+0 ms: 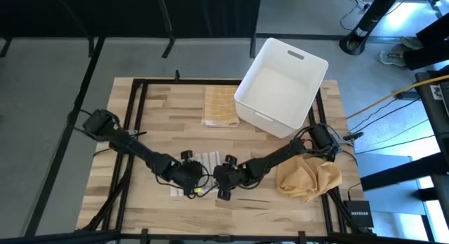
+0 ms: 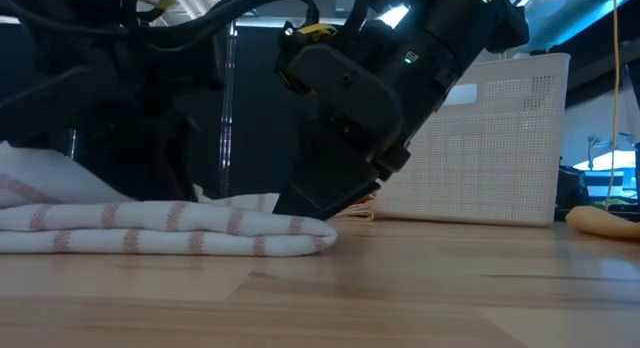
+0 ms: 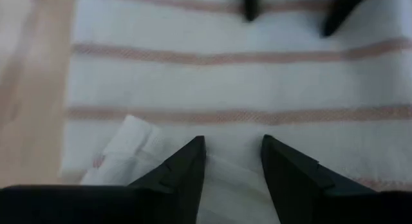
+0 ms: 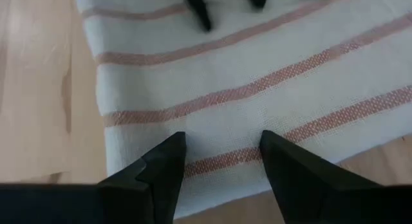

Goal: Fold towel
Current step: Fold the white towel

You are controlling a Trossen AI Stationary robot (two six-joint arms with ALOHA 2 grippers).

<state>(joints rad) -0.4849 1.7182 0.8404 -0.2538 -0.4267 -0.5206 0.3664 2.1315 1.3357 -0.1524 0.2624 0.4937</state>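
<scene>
**Both hands poised over the striped towel**

Left hand (image 3: 232,163) hovers with fingers parted over the striped towel (image 1: 202,165), which lies partly folded on the worktop (image 1: 140,195) near the front edge, between the two arms. Right hand (image 4: 222,159) faces it from the opposite side, fingers also spread, empty. Each hand sits directly above its own towel edge, stripes running across the gap between them. Neither arm is clearly nearer. No readable writing shows on the towel or the white bin (image 1: 282,86).
</scene>
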